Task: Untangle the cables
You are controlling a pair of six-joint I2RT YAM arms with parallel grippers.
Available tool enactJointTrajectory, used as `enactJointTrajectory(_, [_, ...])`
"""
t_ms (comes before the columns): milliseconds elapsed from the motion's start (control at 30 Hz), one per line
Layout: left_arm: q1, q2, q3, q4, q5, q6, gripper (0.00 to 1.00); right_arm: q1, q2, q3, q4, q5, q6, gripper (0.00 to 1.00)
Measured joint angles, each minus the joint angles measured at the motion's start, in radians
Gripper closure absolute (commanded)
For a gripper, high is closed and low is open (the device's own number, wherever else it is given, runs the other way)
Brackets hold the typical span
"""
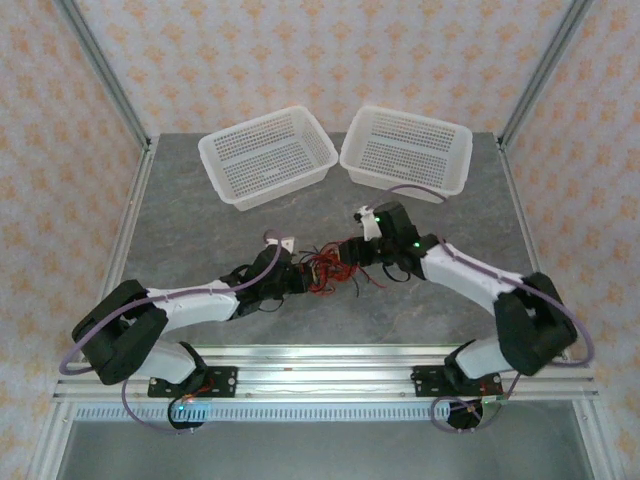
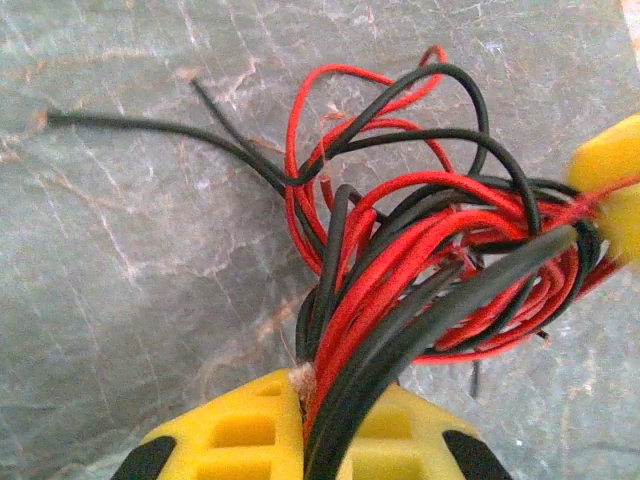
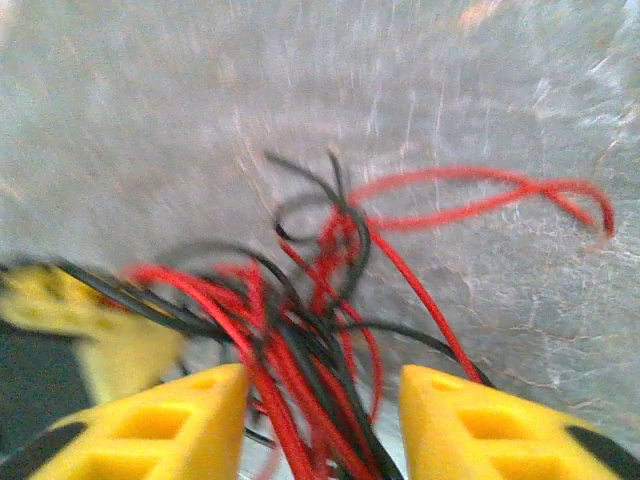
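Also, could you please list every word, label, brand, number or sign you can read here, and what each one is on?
None: no text can be read.
Left basket and right basket: plain white mesh, no print.
Left gripper and right gripper: bare yellow pads, no marking.
Cables: red and black sheaths, no lettering visible; the right wrist view is blurred.

left pincer pinching cables — red, black tangle
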Motion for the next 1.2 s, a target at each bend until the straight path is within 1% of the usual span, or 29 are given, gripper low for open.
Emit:
enactJointTrajectory(133, [0.002, 0.000, -0.054, 0.063, 0.050, -0.119, 1.00, 0.010, -0.120, -0.099, 0.143, 0.036, 0.161, 0.45])
enactJointTrajectory(233, [0.016, 0.000, -0.093, 0.133, 0.078, -0.211, 1.00, 0.047, -0.180, -0.164, 0.187, 0.087, 0.247, 0.45])
enactJointTrajectory(400, [0.039, 0.000, -0.146, 0.257, 0.101, -0.357, 1.00, 0.119, -0.296, -0.259, 0.217, 0.179, 0.354, 0.46])
enactJointTrajectory(533, [0.044, 0.000, -0.158, 0.323, 0.103, -0.441, 1.00, 0.143, -0.394, -0.360, 0.276, 0.220, 0.429, 0.46])
enactJointTrajectory(600, [0.044, 0.000, -0.163, 0.351, 0.102, -0.476, 1.00, 0.154, -0.417, -0.402, 0.306, 0.227, 0.452, 0.46])
enactJointTrajectory(733, [0.044, 0.000, -0.168, 0.376, 0.098, -0.517, 1.00, 0.175, -0.412, -0.446, 0.352, 0.227, 0.485, 0.48])
enactJointTrajectory(833, [0.044, 0.000, -0.168, 0.380, 0.092, -0.534, 1.00, 0.187, -0.375, -0.465, 0.416, 0.224, 0.509, 0.49])
enactJointTrajectory(1000, [0.044, 0.000, -0.169, 0.383, 0.090, -0.544, 1.00, 0.209, -0.261, -0.471, 0.518, 0.224, 0.549, 0.49])
enactJointTrajectory(1200, [0.044, 0.000, -0.180, 0.389, 0.084, -0.559, 1.00, 0.257, -0.134, -0.466, 0.583, 0.243, 0.599, 0.47])
